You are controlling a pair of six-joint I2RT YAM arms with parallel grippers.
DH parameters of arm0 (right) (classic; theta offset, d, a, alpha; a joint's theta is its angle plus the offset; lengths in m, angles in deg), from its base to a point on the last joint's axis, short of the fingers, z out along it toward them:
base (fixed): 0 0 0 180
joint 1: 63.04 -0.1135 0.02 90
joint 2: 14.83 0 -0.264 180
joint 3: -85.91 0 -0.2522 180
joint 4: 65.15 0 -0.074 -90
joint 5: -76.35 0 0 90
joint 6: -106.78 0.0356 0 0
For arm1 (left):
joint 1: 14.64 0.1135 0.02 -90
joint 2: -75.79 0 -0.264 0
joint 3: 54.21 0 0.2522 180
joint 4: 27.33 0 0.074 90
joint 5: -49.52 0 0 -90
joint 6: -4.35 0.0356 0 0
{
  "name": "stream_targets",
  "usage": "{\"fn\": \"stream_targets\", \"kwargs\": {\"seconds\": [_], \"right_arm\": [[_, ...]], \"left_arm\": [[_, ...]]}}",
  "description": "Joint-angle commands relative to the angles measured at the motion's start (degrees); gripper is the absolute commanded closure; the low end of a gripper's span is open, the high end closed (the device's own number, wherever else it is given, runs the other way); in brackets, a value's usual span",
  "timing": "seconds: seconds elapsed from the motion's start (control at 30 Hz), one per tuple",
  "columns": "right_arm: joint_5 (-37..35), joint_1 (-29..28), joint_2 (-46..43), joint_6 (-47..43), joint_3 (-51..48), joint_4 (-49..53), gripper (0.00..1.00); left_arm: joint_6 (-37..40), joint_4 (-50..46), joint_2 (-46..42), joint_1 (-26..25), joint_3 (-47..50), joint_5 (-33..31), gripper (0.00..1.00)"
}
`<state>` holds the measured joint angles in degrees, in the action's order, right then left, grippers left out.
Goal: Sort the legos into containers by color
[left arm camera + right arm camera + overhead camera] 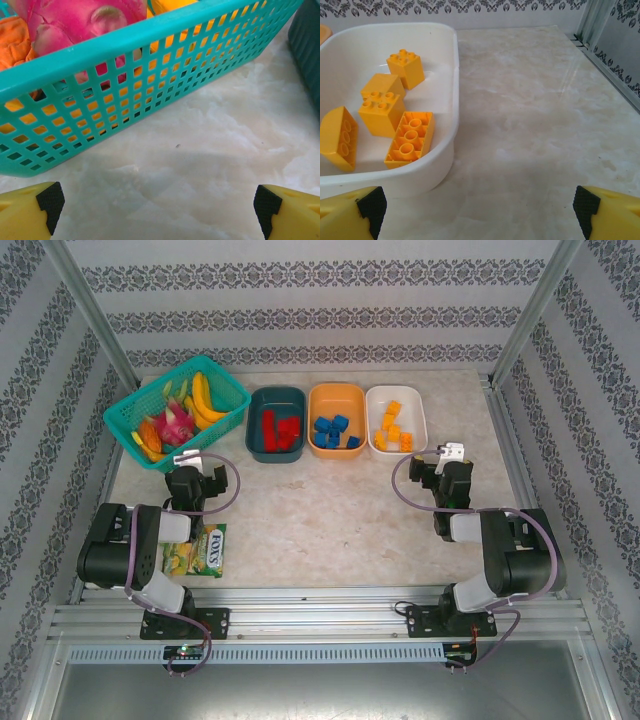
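Along far worktop [330, 525] edge: teal bin [277, 392], orange bin [337, 388], white bin [410, 182], smooth rounded plastic, holding red, blue, yellow legos [410, 140]. Bare marbled room in front. Left pincer [160, 207], right pincer [480, 207] spread, empty; mesh basket [150, 75] near left.

The bench [530, 100] is a smooth, pale marble-look slab with a soft sheen. The white bin [440, 165] is glossy moulded plastic, and the yellow bricks [381, 111] in it are hard, shiny plastic too. The basket [150, 35] is a smooth turquoise plastic lattice. The frame rails [320, 618] are bare, dull-silver metal. The snack packet [205, 550] is glossy film.
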<state>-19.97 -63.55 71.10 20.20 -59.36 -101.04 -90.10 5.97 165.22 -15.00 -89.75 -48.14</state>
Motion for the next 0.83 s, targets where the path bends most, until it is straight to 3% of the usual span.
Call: {"fn": "stream_targets", "kwargs": {"seconds": [0.0, 0.2, 0.8], "right_arm": [[0.55, -0.5, 0.32, -0.53, 0.65, -1.95, 0.02], [-0.54, -1.51, 0.23, -1.27, 0.75, -1.76, 0.02], [-0.55, -1.51, 0.21, -1.27, 0.74, -1.68, 0.02]], "left_arm": [[1.11, 2.72, -0.42, 0.27, -0.31, 0.8, 0.0], [3.65, 0.48, -0.05, 0.14, -1.86, 6.4, 0.0], [3.7, 0.3, 0.02, 0.18, -1.92, 6.78, 0.0]]}}
